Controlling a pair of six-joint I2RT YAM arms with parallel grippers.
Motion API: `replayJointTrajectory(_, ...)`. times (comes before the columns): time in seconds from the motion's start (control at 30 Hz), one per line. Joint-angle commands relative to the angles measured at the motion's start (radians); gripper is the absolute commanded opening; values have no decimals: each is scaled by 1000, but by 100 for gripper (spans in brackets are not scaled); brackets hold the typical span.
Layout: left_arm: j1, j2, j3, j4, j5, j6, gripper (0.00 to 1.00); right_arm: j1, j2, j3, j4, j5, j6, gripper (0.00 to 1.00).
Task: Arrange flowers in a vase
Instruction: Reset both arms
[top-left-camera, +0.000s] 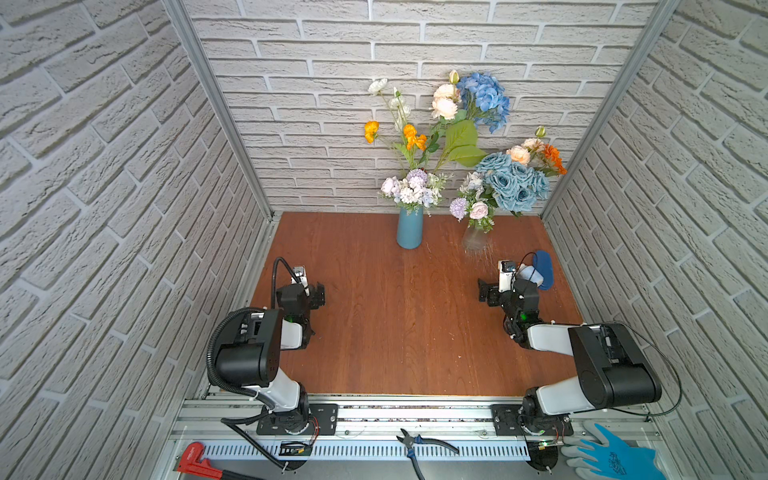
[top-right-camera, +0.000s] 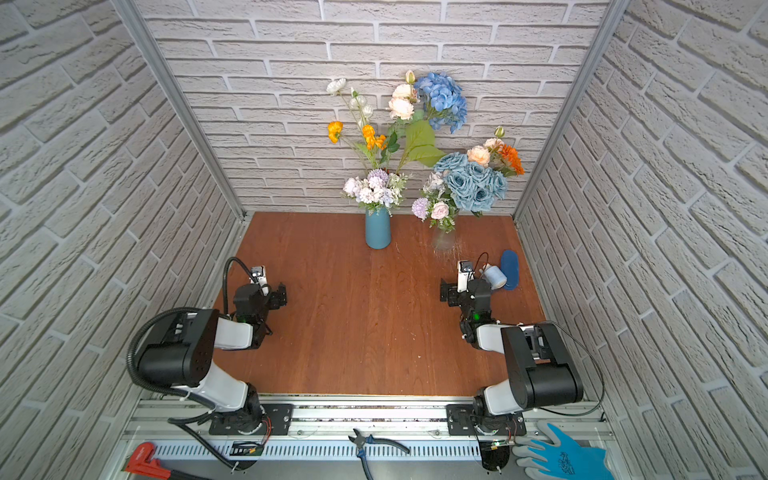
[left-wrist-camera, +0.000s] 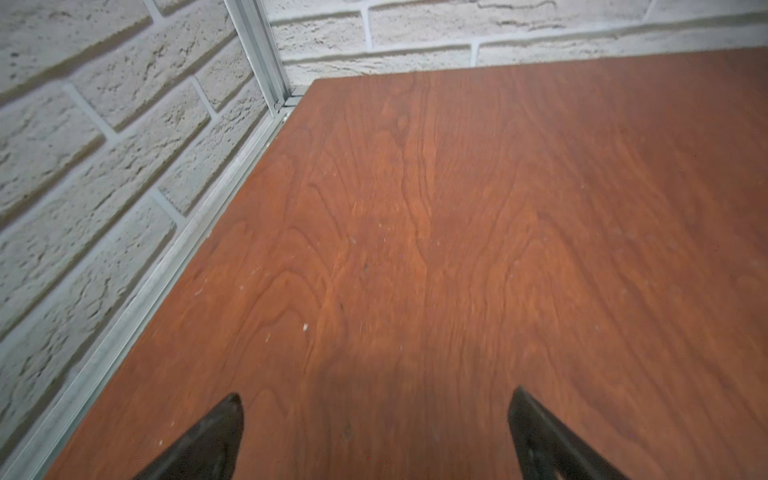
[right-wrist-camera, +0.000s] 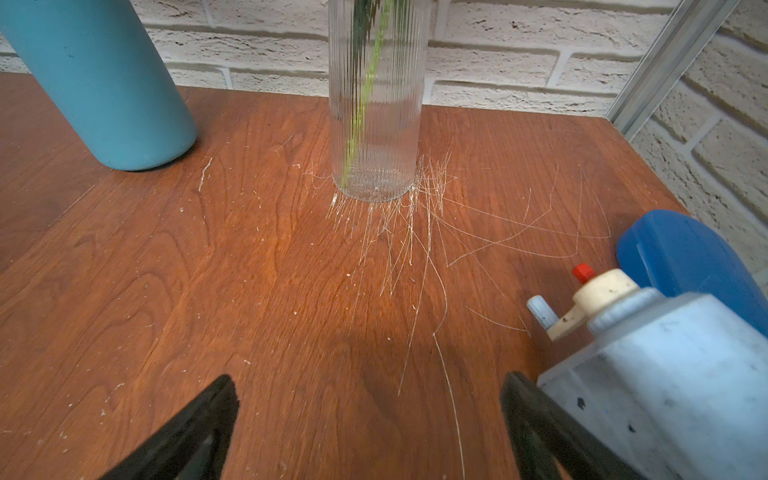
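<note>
Wood table (top-left-camera: 395, 332), brick walls on three sides. Both arms are folded low over the near half: left arm (top-left-camera: 249, 353) elbow up by the left wall, right arm (top-left-camera: 598, 365) elbow up by the right wall, wrists reaching forward over the table.

Flowers (top-left-camera: 415, 191) are at the far edge in two bunches. Lilac-white sprays, orange poppies (top-left-camera: 411, 137) and blue hydrangea (top-left-camera: 486, 99) stand in the blue vase (top-left-camera: 409, 230). Pale blue roses (top-left-camera: 513, 183) with a peach rose (top-left-camera: 518, 154) stand in the glass vase (top-left-camera: 473, 239) just to its right. Both vases are upright.

A spray bottle (right-wrist-camera: 648, 374) lies just beside the right wrist, with a blue object (right-wrist-camera: 685, 257) behind it.

Left tool (left-wrist-camera: 376, 399): jaws spread wide, holding nothing. Its wrist view shows only table and wall corner. Right tool (right-wrist-camera: 370, 382): jaws spread wide, holding nothing, and facing the glass vase, which is ahead and apart.

Only the right wrist view shows green stems (right-wrist-camera: 365, 83) inside the ribbed glass and fine pale scratches (right-wrist-camera: 415, 232) around its base. Blooms show in both top views only. Flowers are well apart from the left tool and nearer the right tool.
</note>
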Motion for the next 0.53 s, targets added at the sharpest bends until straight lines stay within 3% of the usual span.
replayJointTrajectory(0.0,11,-9,20,16,71,-25,98,2,-5,-4,42,-21,-6,100)
replayJointTrajectory(0.5,11,-6,19,19,68,-23,98,1,-4,-1,37,-20,-5,100)
